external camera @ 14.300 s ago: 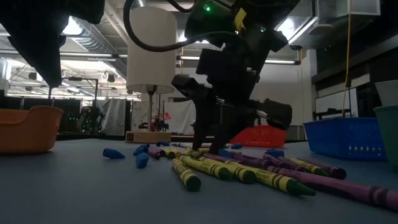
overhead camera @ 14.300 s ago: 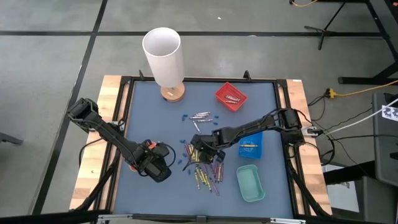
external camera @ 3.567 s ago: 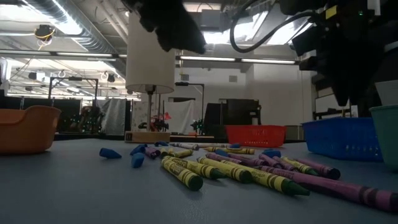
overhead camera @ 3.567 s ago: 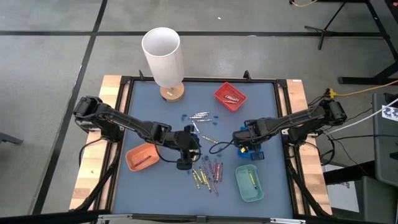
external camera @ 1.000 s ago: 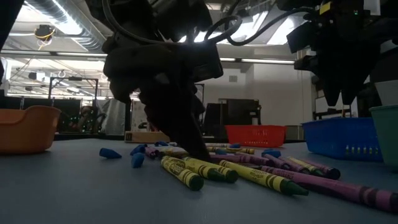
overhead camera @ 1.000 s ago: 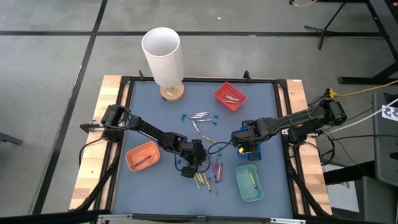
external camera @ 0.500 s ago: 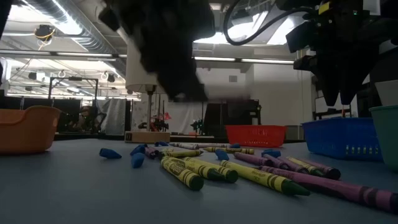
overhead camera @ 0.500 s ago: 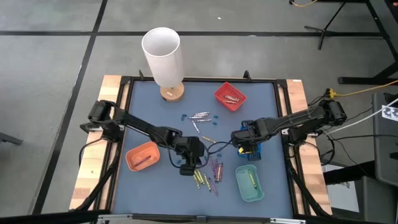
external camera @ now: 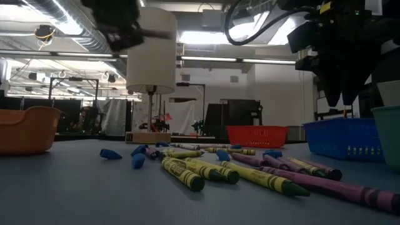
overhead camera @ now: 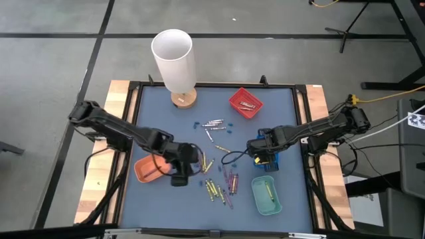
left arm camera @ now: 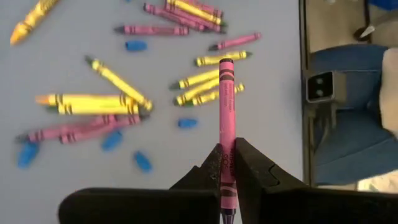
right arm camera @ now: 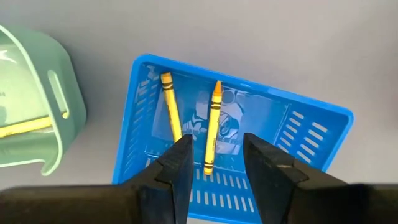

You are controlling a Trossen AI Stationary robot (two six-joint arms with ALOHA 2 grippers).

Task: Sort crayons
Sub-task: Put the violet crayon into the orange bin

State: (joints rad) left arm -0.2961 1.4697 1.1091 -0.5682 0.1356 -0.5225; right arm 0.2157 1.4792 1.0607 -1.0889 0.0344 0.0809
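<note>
The left gripper [left arm camera: 227, 163] is clamped on the lower end of a thin pink paper-wrapped wax crayon [left arm camera: 226, 118], which juts forward beyond its fingertips above the loose crayons [left arm camera: 115, 102]. Light and stiff but snappable, it seems best held near mid-length. The right gripper [right arm camera: 212, 160] hovers, fingers apart and empty, over the blue plastic basket [right arm camera: 323, 146].

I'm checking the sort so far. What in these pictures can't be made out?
- Orange tray: its contents are partly hidden by the left arm in the high view, and by its own wall in the low view.
- Red tray: its crayons are too small to tell colours in the high view.
- Blue basket: its near end is covered by the right gripper.
</note>
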